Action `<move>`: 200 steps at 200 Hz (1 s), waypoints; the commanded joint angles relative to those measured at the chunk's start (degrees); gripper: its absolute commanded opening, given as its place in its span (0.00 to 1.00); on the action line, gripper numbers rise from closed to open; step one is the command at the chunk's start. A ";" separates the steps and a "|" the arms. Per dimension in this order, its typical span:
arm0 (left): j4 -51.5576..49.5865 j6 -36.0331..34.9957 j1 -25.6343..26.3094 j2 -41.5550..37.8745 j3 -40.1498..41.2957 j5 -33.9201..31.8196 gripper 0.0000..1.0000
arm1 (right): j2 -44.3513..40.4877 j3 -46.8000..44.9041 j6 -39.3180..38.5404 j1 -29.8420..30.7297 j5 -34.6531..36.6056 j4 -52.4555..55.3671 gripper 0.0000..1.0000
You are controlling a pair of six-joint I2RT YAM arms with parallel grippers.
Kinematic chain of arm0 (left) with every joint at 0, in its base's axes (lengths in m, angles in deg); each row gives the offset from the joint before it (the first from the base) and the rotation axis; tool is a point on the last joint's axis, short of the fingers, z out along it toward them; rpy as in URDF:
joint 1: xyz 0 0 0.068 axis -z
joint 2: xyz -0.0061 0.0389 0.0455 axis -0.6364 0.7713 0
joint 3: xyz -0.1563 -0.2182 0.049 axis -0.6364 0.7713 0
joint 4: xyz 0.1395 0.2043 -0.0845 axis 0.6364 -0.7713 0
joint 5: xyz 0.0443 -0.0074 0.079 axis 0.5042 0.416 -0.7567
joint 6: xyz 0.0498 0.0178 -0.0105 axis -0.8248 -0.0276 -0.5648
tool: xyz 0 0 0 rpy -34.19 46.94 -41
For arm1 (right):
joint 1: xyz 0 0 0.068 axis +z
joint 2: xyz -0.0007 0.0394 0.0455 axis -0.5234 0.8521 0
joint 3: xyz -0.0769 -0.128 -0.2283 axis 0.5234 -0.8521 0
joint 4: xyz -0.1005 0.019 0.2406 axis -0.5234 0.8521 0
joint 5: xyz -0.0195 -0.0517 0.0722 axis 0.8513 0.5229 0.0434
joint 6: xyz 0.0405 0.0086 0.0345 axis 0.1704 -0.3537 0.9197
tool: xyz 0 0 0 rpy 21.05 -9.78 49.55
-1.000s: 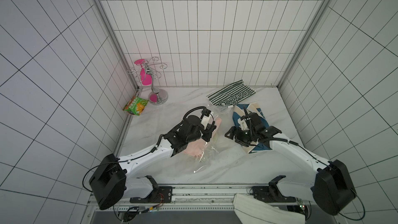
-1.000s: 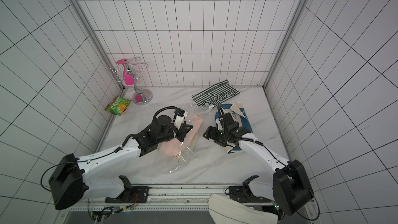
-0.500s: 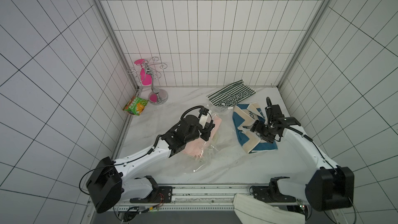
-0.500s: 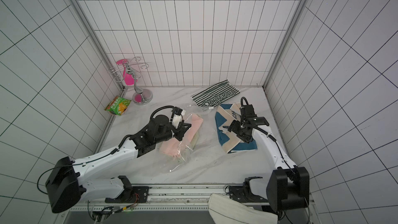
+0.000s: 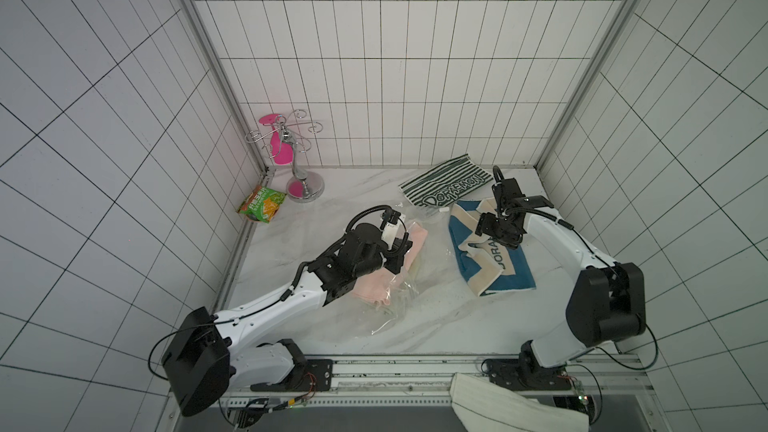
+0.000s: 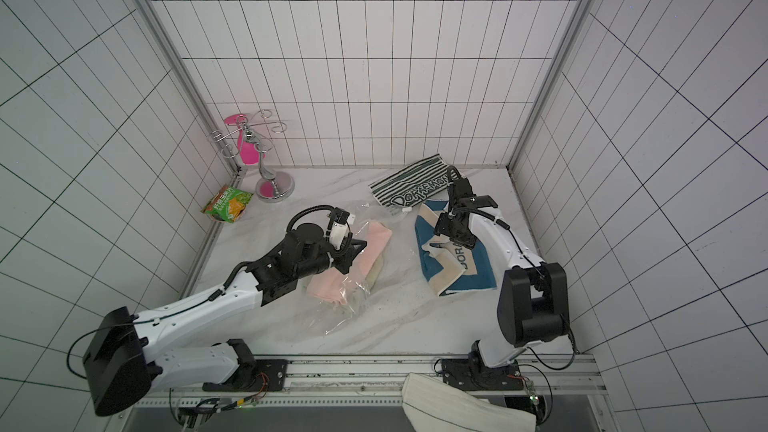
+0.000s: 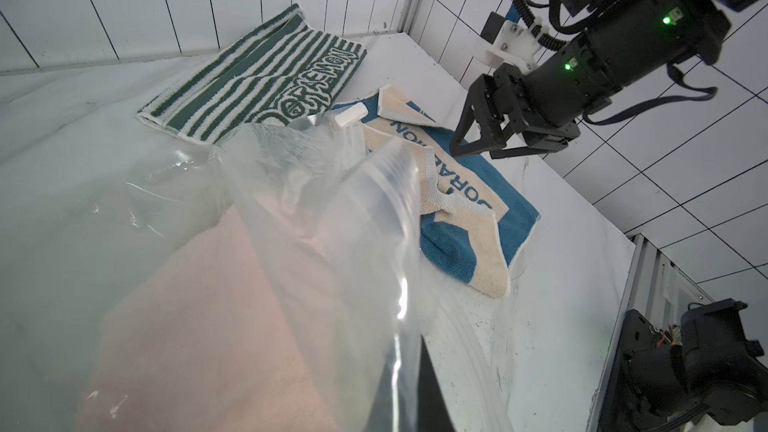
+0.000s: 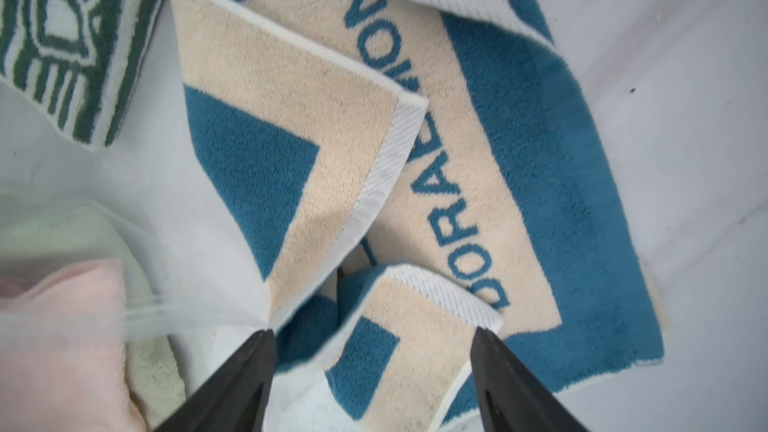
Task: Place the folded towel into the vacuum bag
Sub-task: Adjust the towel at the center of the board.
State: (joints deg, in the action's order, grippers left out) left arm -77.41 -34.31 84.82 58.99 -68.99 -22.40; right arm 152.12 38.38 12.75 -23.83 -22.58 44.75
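Observation:
The vacuum bag [image 5: 405, 292] lies crinkled at mid table with a pink towel [image 5: 370, 288] and a pale one inside it. My left gripper [image 5: 400, 258] is shut on the vacuum bag's upper edge [image 7: 390, 184] and holds the mouth raised; in the left wrist view the plastic hides most of the jaws. The folded towel [image 5: 498, 272], blue and beige with lettering, lies rumpled to the right of the bag. My right gripper [image 8: 372, 332] hangs open a hand's width above the towel's middle, holding nothing; it also shows in a top view [image 6: 441, 227].
A green striped towel [image 5: 446, 191] lies flat at the back, beside the blue one. A green snack packet [image 5: 262, 203] and a chrome stand [image 5: 301, 184] sit at the back left. The right wall runs close to the right arm. A white cloth [image 5: 511, 407] hangs over the front rail.
My right gripper has drawn away from the bag's mouth to the right and now hangs over the blue towel, its jaws slightly narrower. The left gripper keeps its hold on the bag.

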 commanded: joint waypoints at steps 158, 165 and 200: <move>1.18 1.33 -0.86 -0.52 0.91 3.49 0.00 | 16.37 4.00 8.23 -6.88 -9.81 -12.99 0.21; 1.27 1.42 -0.86 -0.37 0.91 3.52 0.00 | 15.95 4.08 7.97 -6.90 -9.51 -12.87 0.17; 1.51 1.70 -0.91 0.00 0.99 4.04 0.00 | 13.75 7.15 4.06 -6.89 -5.39 -8.67 0.00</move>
State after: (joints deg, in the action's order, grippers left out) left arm -77.34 -33.17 84.26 59.01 -68.64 -19.23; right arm 168.77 41.16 19.63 -30.41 -31.63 32.64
